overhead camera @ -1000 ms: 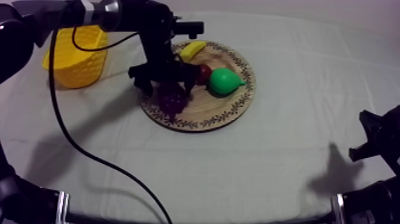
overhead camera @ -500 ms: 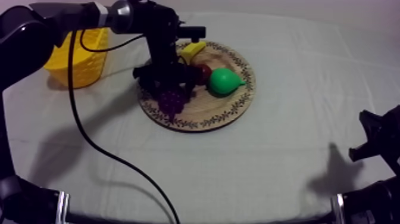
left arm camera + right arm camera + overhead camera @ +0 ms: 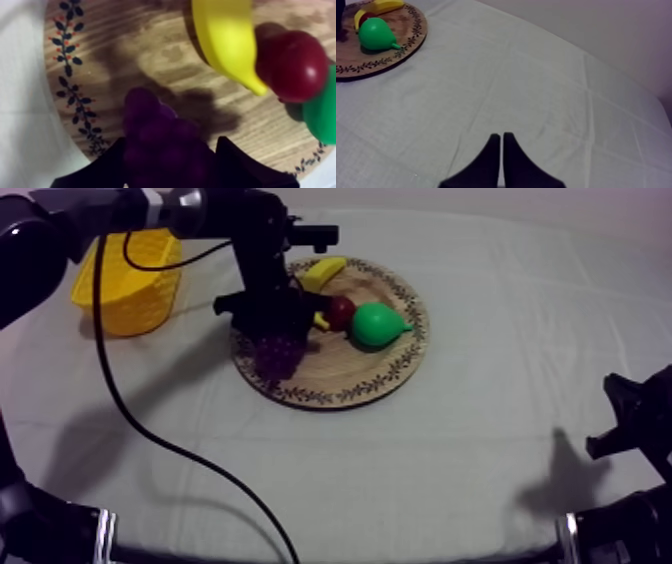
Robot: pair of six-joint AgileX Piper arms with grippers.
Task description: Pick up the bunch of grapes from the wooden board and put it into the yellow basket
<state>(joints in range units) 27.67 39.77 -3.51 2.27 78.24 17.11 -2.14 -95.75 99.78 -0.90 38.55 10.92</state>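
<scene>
From the top view, the yellow basket sits at ten o'clock on the grey-white cloth, well apart from the round wooden board, which lies just past the table's middle toward twelve. My left arm comes in from the upper left and my left gripper hangs over the board's eight o'clock edge, right above the bunch of grapes. From above, the arm covers the fingertips, so I read the grip from the left wrist view. There the two black fingers sit one on each side of the purple bunch and pinch it between them, over the board's patterned rim. I cannot tell whether the bunch touches the wood or hangs just clear of it. On the board, the banana is at twelve o'clock, the small red fruit is near the centre, touching the banana's tip in the wrist view, and the pear is at three o'clock. My right gripper rests low at the table's four o'clock. The right wrist view shows its fingers pressed together into a narrow wedge over bare cloth, with the board and pear far off.
</scene>
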